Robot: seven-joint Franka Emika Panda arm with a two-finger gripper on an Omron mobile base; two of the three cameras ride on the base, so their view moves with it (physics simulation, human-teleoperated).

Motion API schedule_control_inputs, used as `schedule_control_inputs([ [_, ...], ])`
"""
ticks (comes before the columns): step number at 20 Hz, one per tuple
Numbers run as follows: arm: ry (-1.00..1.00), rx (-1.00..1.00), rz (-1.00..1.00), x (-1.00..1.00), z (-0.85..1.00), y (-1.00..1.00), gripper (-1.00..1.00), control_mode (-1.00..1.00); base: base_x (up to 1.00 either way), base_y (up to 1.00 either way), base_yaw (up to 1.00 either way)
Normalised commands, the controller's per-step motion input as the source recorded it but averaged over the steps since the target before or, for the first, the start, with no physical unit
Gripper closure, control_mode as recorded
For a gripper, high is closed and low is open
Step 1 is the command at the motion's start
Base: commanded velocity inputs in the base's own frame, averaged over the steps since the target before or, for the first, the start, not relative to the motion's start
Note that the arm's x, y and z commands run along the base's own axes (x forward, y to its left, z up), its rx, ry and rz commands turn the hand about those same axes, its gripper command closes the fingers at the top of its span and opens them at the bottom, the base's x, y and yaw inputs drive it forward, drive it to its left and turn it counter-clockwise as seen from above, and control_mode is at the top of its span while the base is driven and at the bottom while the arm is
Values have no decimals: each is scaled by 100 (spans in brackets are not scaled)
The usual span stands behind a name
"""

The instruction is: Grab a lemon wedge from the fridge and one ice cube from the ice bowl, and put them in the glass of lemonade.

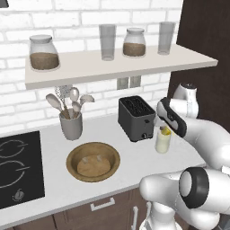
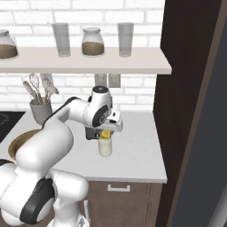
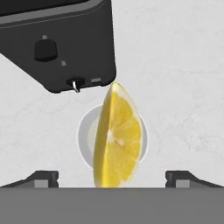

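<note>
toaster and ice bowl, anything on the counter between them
Nothing: in the left base view the stretch of white counter between toaster and ice bowl is bare.

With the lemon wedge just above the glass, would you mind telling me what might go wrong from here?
1. The lemon wedge looks nearly as wide as the glass of lemonade, so it may catch on the rim.
2. The end effector hangs close above the glass and might tip it when moving off.
3. The toaster stands close, so a swing could strike it.
</note>
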Motion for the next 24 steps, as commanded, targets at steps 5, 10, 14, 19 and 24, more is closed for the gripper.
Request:
schedule_control_inputs([
  [5, -7, 10, 0, -13, 28, 0, -100, -100, 0, 0, 0],
  [10, -9, 8, 0, -23, 12, -2, -100, -100, 0, 0, 0],
  [14, -20, 4, 1, -62, 4, 6, -100, -100, 0, 0, 0],
  [19, -13, 0, 7, -56, 2, 32, -100, -100, 0, 0, 0],
  [24, -7, 1, 10, -49, -1, 57, -100, -100, 0, 0, 0],
])
